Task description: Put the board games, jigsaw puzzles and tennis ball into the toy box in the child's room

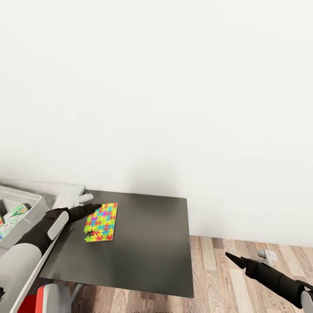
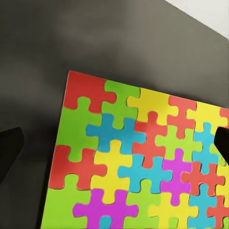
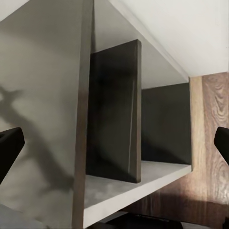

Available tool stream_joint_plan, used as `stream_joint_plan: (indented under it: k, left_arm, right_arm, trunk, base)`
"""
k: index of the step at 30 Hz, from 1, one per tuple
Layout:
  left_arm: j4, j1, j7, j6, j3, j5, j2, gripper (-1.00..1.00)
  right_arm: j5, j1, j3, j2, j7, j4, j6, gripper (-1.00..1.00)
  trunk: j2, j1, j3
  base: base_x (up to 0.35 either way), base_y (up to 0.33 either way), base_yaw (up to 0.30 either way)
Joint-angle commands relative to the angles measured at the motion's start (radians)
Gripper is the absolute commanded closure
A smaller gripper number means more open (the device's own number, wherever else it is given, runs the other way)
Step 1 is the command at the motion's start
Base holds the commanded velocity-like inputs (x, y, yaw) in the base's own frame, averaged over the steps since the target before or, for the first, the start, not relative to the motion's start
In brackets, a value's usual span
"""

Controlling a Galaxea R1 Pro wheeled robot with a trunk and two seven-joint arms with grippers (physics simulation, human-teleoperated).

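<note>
Jigsaw puzzle [image 1: 101,222]: one thin flat card, patterned in interlocking yellow, pink, blue, green and red pieces, lying flat on the dark cabinet top [image 1: 143,243]. In the head view it sits toward 10 o'clock of that dark surface, near its left edge, long side running away from the robot. One piece looks missing at its near left corner.

Left wrist view: same puzzle [image 2: 143,157] seen close, flat on the dark top, with a dark fingertip [image 2: 9,150] at each side edge of the picture. Fingers stand wide apart, the puzzle between them, nothing gripped.

Left gripper [image 1: 92,208]: black, at the puzzle's far left corner, roughly 11 o'clock of the card. Touching or just above: cannot tell from the head view.

Toy box [image 1: 26,201]: light grey bin with thick rim, at 9 o'clock of the puzzle, beyond the left arm, on the pale table [image 1: 65,191]. A green-white board game [image 1: 17,212] lies inside it, partly cut off by the picture edge.

Right gripper [image 1: 232,258]: well apart, at 4 o'clock of the cabinet top, out over the wood floor [image 1: 243,261]. In the right wrist view its two dark fingertips [image 3: 9,145] sit at opposite picture edges, spread wide, holding nothing; ahead of them a grey shelf unit [image 3: 114,191] with a dark upright divider [image 3: 114,109].

White wall [image 1: 174,87] behind everything.
</note>
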Motion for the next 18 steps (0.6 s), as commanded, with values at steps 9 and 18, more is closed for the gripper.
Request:
stream_joint_plan:
  k: [9,18]
  left_arm:
    - [0.001,-0.001,-0.002,-0.001,-0.004,-0.001,0.000,-1.00]
    - [0.001,-0.001,-0.002,-0.002,-0.007,-0.001,-0.001,-1.00]
  right_arm:
    - [-0.003,-0.001,-0.001,0.000,0.002,0.000,0.006,-1.00]
    - [-0.004,-0.001,-0.003,0.000,0.002,0.002,0.007,-1.00]
  trunk:
    - [-0.002,0.000,-0.016]
    - [-0.002,0.000,-0.024]
  base:
    - [0.000,0.000,0.000]
    - [0.000,0.000,0.000]
